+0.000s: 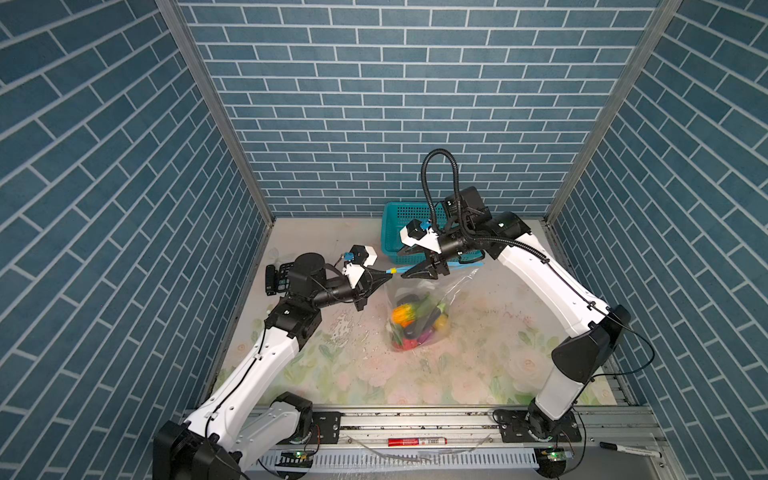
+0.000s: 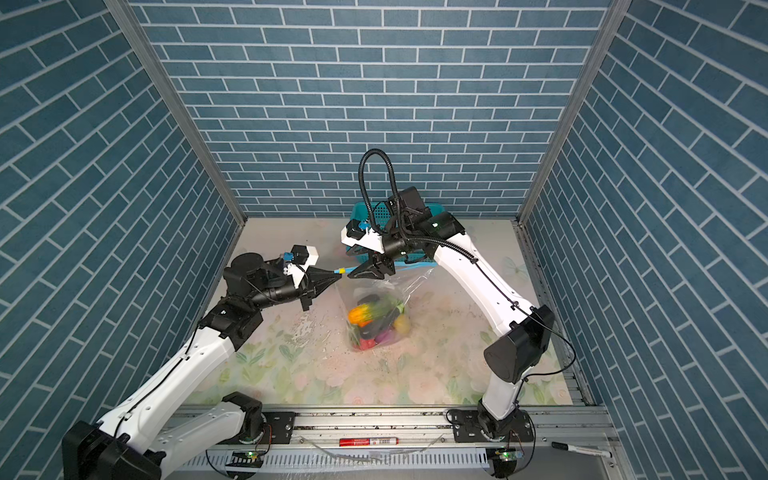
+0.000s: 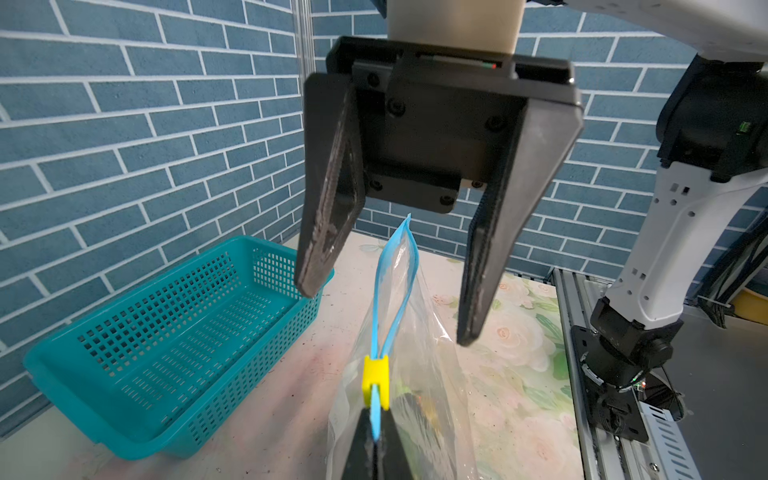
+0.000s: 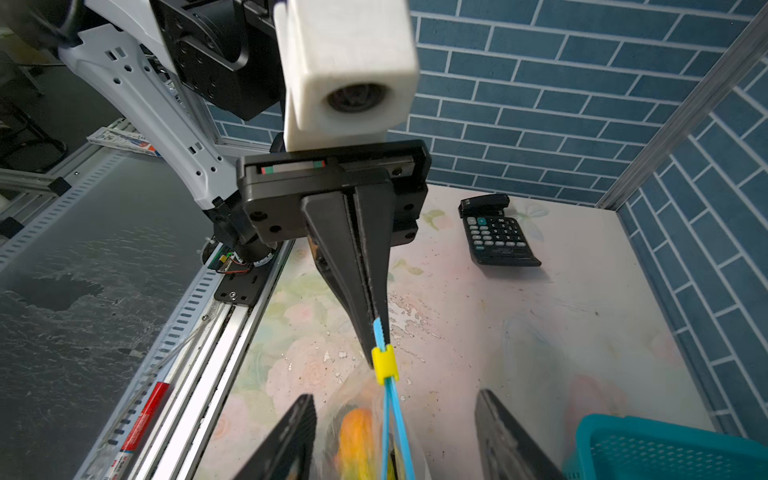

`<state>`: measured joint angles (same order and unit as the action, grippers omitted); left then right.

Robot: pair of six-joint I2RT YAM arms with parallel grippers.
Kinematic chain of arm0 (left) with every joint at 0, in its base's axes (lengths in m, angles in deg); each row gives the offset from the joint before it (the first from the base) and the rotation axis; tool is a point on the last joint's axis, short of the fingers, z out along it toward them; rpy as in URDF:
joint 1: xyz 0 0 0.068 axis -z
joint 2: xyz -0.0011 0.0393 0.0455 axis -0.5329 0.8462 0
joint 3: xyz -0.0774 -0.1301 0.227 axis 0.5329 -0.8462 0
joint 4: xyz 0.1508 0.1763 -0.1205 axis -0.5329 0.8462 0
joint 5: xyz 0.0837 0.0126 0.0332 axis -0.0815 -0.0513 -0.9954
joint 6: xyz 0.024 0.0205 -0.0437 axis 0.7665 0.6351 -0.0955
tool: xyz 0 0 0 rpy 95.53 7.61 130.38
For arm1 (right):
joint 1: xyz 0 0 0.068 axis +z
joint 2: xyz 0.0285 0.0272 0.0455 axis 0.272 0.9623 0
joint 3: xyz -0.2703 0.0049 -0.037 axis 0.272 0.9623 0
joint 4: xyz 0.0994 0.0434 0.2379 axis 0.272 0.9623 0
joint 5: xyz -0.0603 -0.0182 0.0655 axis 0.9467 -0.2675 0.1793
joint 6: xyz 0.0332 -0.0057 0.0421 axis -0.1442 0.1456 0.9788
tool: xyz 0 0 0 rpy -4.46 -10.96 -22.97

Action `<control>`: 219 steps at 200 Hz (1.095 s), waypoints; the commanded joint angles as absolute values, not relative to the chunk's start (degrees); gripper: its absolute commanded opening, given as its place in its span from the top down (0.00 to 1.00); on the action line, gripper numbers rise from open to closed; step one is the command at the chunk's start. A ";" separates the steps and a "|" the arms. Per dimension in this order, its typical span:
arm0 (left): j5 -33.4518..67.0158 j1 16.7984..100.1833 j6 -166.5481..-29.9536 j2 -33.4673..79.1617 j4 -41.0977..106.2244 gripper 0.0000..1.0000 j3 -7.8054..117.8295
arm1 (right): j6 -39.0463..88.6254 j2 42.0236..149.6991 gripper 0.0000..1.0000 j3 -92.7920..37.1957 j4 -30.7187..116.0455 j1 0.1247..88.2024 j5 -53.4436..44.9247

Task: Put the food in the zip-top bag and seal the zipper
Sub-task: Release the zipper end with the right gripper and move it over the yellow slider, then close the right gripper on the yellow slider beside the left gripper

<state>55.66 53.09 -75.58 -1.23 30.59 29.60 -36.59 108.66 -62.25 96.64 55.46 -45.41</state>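
Now — floral tabletop [image 1: 478, 365] | blue brick walls [image 1: 374, 104] | left jaws clamp zipper [image 3: 375, 415] | right jaws apart

No txt legible w/ certainty. Calculator [image 4: 498, 237] keys in right wrist view bear digits/signs, too small to read; red marker [image 1: 417, 441] has white label w/ print, blurred & unreadable in both top views.

Three walls [image 1: 374, 104] papered in a blue brick pattern with white mortar lines enclose a tabletop [image 1: 478, 353] covered in a pale floral print, scuffed near its middle. Silver metal posts [image 1: 216, 108] run up the back corners, and an aluminium rail [image 1: 415, 419] edges the front, under even light
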 commanded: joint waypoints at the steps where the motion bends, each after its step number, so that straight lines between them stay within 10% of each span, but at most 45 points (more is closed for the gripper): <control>1: 55.46 53.36 -74.66 -2.46 27.89 1.00 29.72 | -41.09 109.81 0.44 -65.44 102.57 56.19 -45.14; 68: 55.83 53.45 -74.90 -2.69 28.13 1.00 29.81 | -40.95 110.89 0.85 -66.72 103.41 56.54 -43.57; 219: 55.78 53.42 -74.79 -2.89 27.86 1.00 29.11 | -39.15 110.10 0.77 -66.48 97.28 59.11 -43.63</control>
<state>55.40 53.13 -75.32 -2.13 30.41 29.58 -38.34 110.45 -63.60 98.69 58.17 -42.65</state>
